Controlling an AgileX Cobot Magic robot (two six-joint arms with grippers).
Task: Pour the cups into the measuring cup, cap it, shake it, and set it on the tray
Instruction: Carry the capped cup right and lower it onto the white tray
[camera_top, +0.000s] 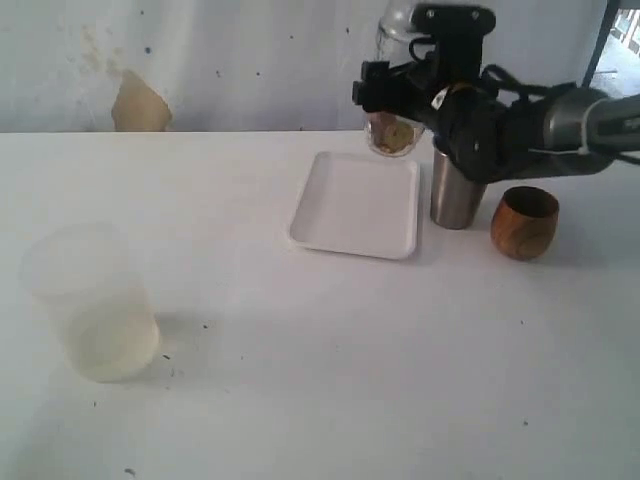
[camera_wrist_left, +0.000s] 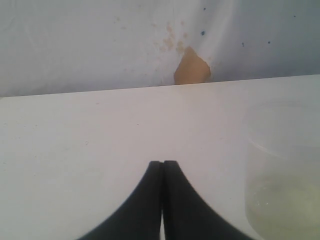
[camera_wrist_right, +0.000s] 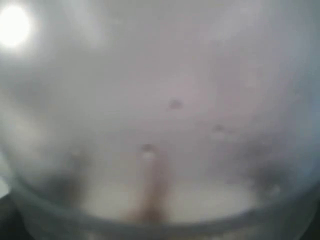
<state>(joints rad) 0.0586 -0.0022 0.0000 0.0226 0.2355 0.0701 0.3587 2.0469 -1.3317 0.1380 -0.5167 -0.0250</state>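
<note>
The clear measuring cup (camera_top: 388, 136) hangs in the air over the far right corner of the white tray (camera_top: 357, 205), with brownish contents at its bottom. Its clear dome cap (camera_top: 396, 20) sits on top. My right gripper (camera_top: 388, 95) is shut around the cup's middle. In the right wrist view blurred clear plastic (camera_wrist_right: 160, 120) fills the picture and hides the fingers. The steel tumbler (camera_top: 455, 190) and the brown wooden cup (camera_top: 524, 222) stand upright on the table right of the tray. My left gripper (camera_wrist_left: 162, 164) is shut on nothing, well above the bare table.
A wide frosted plastic cup (camera_top: 90, 300) stands at the near left of the table; the left wrist view shows this frosted cup (camera_wrist_left: 282, 175) beside the left fingers. A tan patch (camera_top: 138, 103) marks the back wall.
</note>
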